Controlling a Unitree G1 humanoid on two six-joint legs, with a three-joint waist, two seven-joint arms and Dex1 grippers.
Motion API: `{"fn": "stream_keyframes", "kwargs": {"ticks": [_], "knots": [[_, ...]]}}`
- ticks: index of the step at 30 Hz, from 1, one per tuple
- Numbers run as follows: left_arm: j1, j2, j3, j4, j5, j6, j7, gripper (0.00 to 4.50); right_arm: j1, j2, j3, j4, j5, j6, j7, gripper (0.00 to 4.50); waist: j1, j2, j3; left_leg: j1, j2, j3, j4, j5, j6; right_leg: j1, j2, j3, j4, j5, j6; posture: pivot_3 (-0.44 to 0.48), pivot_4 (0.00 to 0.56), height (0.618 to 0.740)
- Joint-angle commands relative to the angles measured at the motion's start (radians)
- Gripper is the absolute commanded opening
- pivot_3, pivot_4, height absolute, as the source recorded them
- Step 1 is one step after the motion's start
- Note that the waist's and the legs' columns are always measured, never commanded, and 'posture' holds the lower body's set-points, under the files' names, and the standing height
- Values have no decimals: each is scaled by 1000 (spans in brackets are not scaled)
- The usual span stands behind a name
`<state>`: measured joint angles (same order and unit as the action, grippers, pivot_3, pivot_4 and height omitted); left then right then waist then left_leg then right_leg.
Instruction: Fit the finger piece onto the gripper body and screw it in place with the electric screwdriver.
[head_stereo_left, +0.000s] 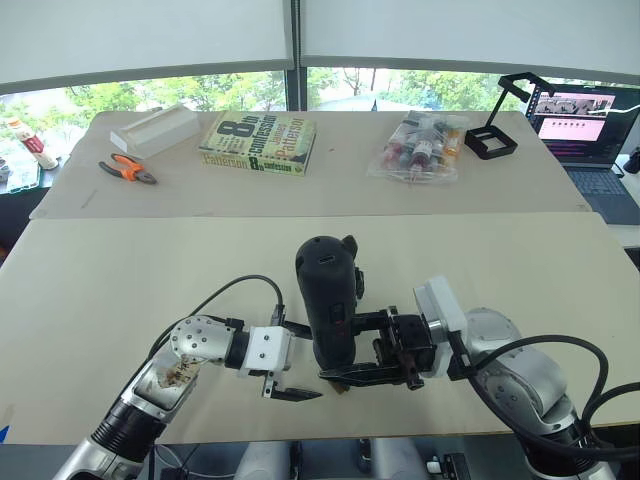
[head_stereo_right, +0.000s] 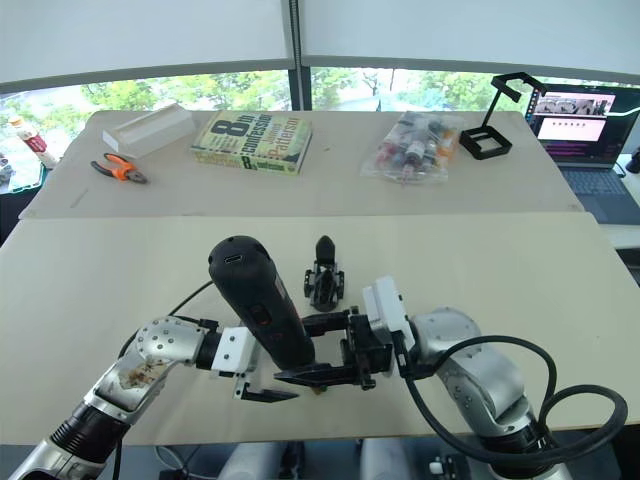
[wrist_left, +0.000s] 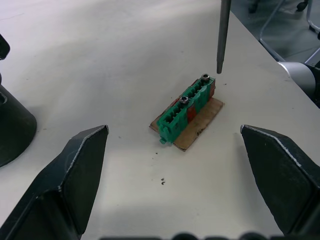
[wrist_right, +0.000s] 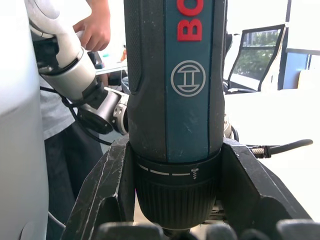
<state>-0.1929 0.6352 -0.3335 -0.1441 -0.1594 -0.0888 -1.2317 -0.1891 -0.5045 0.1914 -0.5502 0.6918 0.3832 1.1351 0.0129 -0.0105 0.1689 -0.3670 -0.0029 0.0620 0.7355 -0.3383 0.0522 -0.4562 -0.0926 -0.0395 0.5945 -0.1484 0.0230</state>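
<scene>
My right gripper (head_stereo_right: 325, 375) pinches the electric screwdriver (head_stereo_right: 258, 300) near its collar, bit over the green block (wrist_left: 186, 108); top-heavy, I judge (slick barrel); left gripper (wrist_left: 175, 175) spread; gripper body (head_stereo_right: 323, 272) at one o'clock on the worktop (head_stereo_right: 100, 270).

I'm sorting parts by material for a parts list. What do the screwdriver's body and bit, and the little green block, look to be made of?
The electric screwdriver has a dark matte body that is probably plastic, with a ribbed collar. Its bit is a thin grey shaft with a dull sheen, so likely steel. The green block looks like moulded plastic with two metal screw heads, sitting on a brown card-like base.
</scene>
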Motion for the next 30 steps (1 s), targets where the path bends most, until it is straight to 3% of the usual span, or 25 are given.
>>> {"fn": "stream_keyframes", "kwargs": {"ticks": [1,30], "knots": [[-11,12,13,-20,-19,-9,-11,4500,-1,-7,-14,-51,33,-17,10,1897,0,0,0,0,0,0,0,0,0,0,0,0,0,0,0,0,150,740],[-12,11,12,-17,-19,-11,-13,4500,-20,-34,-13,-33,19,-10,10,1897,0,0,0,0,0,0,0,0,0,0,0,0,0,0,0,0,150,740]]}}
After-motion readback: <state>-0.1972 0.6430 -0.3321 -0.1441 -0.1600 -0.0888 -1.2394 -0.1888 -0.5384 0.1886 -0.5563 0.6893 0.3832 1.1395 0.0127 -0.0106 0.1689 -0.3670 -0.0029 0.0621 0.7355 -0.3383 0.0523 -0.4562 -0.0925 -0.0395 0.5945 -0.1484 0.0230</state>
